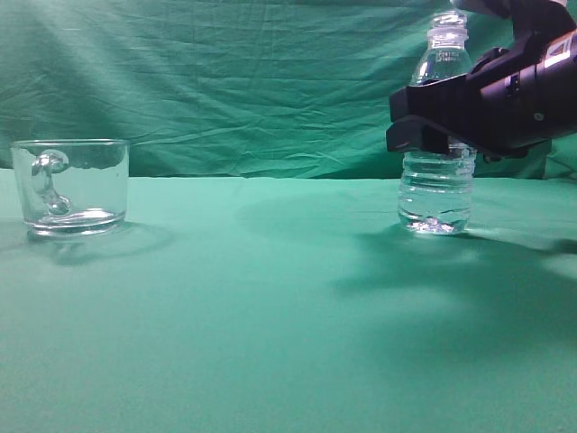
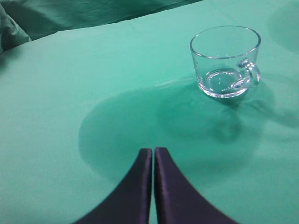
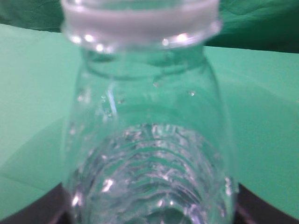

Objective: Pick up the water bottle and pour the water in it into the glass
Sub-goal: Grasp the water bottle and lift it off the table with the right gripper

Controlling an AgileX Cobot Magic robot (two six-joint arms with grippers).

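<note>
Clear plastic water bottle, upright on green cloth well right of the glass: right gripper brackets its midsection, closure unclear, so squeeze firmly above the ribs, lift vertically; left gripper pressed together, idle.

You have the water bottle standing upright on the right, clear and ribbed, pale threaded rim uncapped, with water in its lower body. The glass, a short wide clear mug with a curved handle, sits well apart on the left, upright.
</note>
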